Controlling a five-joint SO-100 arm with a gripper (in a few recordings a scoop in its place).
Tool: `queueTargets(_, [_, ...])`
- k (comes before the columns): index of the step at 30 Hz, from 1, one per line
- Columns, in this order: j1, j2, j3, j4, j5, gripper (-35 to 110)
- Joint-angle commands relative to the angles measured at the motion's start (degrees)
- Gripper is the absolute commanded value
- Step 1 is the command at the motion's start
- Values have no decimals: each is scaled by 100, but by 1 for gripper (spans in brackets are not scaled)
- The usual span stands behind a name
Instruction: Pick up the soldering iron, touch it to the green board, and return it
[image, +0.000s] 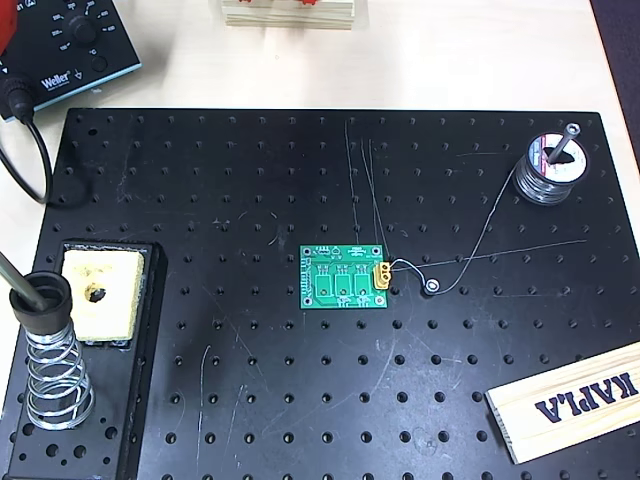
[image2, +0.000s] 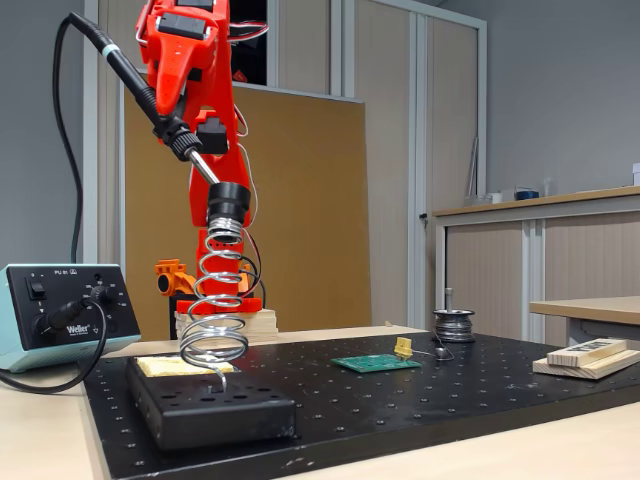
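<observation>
Black board (image: 300, 400) (iron tip (image2: 205, 166) hidden, seemingly).

Looks like an electronics lab or workshop set up inside an office room. Weller soldering station (image2: 62, 315) sitting on a pale counter (image: 430, 60), coil-spring iron stand (image2: 215, 310) with yellow sponge (image: 100, 292) on a black perforated board (image: 250, 400), spool of solder wire (image: 548, 170) at the far corner. Behind, tall cupboard doors (image2: 400, 160), a brown partition panel (image2: 310, 200) and a low cabinet (image2: 540, 270).
</observation>
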Motion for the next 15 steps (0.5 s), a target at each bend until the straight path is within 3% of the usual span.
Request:
queueTargets(1, [-229,193,422,-114,-70,0])
queueTargets(7, [18,527,1169,-53,-334,6])
queueTargets(15, [26,1028,2654,-606,905,6])
